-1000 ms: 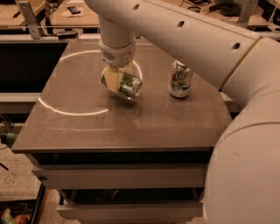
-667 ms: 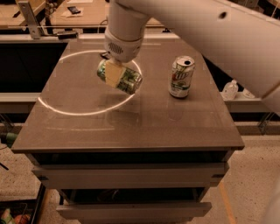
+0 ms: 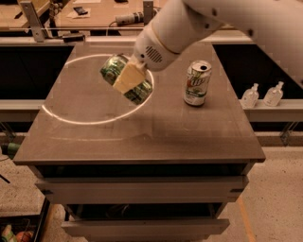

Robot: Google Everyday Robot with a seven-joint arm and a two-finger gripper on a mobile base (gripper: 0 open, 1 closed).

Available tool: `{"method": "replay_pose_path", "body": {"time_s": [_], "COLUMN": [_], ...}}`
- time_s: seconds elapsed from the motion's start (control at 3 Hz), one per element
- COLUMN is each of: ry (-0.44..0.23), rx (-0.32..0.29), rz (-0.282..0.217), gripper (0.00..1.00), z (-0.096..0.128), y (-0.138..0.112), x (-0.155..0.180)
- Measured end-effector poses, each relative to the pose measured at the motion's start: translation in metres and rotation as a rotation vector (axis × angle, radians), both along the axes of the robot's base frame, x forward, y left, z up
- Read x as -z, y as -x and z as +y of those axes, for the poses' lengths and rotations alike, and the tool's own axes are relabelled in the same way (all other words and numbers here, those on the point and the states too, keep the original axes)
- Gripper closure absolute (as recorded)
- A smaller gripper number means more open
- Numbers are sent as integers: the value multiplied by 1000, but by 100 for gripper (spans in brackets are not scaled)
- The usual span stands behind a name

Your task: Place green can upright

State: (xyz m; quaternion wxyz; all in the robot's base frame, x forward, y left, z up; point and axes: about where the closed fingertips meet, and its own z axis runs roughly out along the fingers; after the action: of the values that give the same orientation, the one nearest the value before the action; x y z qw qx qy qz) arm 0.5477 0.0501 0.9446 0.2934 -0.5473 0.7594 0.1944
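Note:
The green can (image 3: pixel 113 69), bright green with pale markings and silver ends, hangs tilted above the table (image 3: pixel 142 134), over a bright ring of light. My gripper (image 3: pixel 127 78) comes from the upper right on a white arm and is shut on the can's middle; a cream-coloured finger pad (image 3: pixel 128 76) covers its front. A mostly white can with a green and red logo (image 3: pixel 197 83) stands upright on the table to the right, apart from the gripper.
The table's front edge has drawers (image 3: pixel 142 189) below. Two small clear bottles (image 3: pixel 263 94) stand on a shelf at the right. A bench with clutter (image 3: pixel 94 14) runs behind the table. Dark gaps lie on both sides.
The gripper has lifted the green can off the table top and carried it up; the arm has swung so that more of the table shows. The white can has not moved.

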Motion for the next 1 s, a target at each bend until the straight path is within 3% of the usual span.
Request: {"method": "replay_pose_path", "body": {"time_s": [0.67, 1.0], "ry": [-336, -511], "rx": [-4, 11], "rz": [27, -19], "gripper": [100, 100], "z": [-18, -36], "y": [50, 54], "x": [8, 17]}}
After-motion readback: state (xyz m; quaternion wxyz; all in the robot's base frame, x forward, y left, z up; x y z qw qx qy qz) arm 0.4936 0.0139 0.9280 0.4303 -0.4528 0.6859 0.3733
